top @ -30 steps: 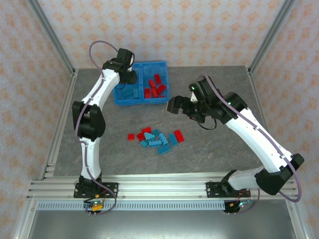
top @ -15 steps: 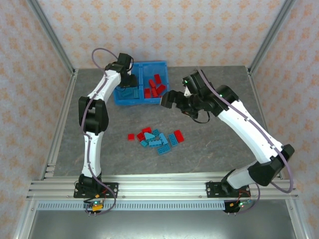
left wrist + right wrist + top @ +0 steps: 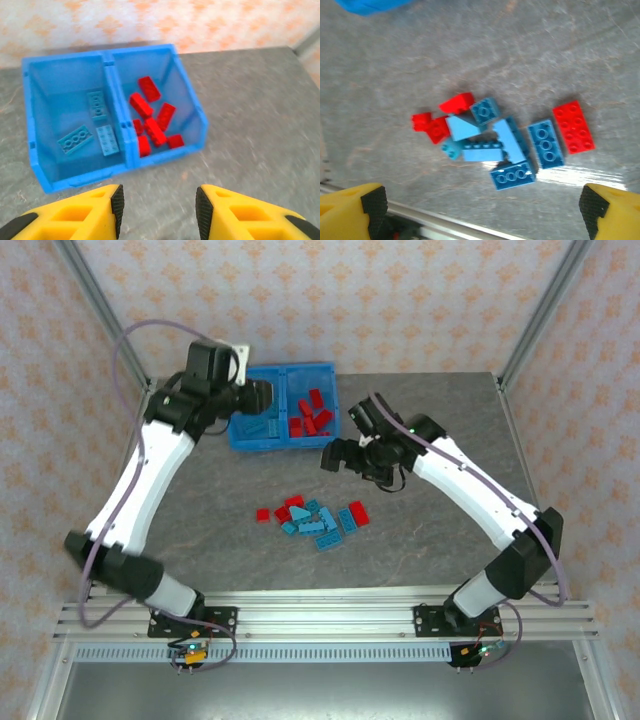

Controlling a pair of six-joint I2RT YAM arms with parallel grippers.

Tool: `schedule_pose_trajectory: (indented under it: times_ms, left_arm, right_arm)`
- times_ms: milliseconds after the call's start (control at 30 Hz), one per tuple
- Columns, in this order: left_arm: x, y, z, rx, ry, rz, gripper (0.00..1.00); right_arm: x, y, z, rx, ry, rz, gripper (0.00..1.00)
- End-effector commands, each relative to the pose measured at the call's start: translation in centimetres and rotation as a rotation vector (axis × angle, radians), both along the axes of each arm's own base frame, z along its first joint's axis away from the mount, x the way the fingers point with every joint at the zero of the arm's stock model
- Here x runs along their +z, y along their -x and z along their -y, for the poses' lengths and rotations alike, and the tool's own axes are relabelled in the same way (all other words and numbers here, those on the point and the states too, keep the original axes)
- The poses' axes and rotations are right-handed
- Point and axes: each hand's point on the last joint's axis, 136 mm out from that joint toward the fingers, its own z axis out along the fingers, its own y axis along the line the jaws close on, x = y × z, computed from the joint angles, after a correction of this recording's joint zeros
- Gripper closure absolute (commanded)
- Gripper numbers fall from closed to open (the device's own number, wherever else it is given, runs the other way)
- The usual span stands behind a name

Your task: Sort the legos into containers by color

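My left gripper hangs by the left side of the bin. Its jaws are slightly parted with nothing between them, so it is released. In its wrist view the left compartment holds three blue bricks, and the right one holds a heap of red bricks.

My right gripper hovers between the bin and the pile. It is spread wide and empty, and it looks down on the loose bricks lying on the table, well clear of the bin.

These are small, hard plastic pieces. I expect them to be very light, stiff and rather slick, so they will not crush but could squirt out of a sloppy pinch. I would close across the two smooth long sides, low down, and avoid the studded top.

The middle of the pile is a tangle, with blue pieces leaning on each other and the reds tucked at the left. A grab there would likely drag neighbours along. The flat red brick at the right edge lies clear of the others (an easy first pick, I think). It sits low, though, so my fingertips would have to come nearly to the table. Just left of it is a blue brick, also lying flat and easy to get at.
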Motion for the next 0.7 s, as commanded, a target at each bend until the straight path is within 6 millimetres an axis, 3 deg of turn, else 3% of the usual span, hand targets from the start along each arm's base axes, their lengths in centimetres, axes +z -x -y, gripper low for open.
schedule_pose_trajectory:
  times_ms: [0, 67, 167, 367, 500, 667]
  left_arm:
    - [-5.9, 5.3, 0.9, -0.166, -0.116, -0.108, 0.53]
    - [-7.1, 8.8, 1.1, -0.227, -0.096, -0.089, 0.5]
    - [-7.4, 13.4, 1.4, -0.337, -0.042, -0.019, 0.36]
    - [-8.6, 20.9, 0.8, -0.6, -0.118, 0.052, 0.13]
    - [-10.4, 22.4, 0.1, -0.668, -0.194, 0.042, 0.08]
    - [-10.5, 20.9, 1.3, -0.664, -0.144, 0.052, 0.06]
  right_arm:
    - [-4.4, 0.3, 1.0, 0.071, 0.149, -0.021, 0.01]
    - [-6.9, 0.8, 1.7, 0.077, 0.197, -0.06, 0.04]
    - [-9.6, 1.1, 2.1, 0.086, 0.238, -0.102, 0.11]
    - [-13.1, 0.1, 3.2, -0.016, 0.306, -0.121, 0.31]
    - [-14.7, -0.8, 3.3, -0.088, 0.311, -0.123, 0.39]
    - [-16.7, -1.6, 4.1, -0.193, 0.373, -0.153, 0.34]
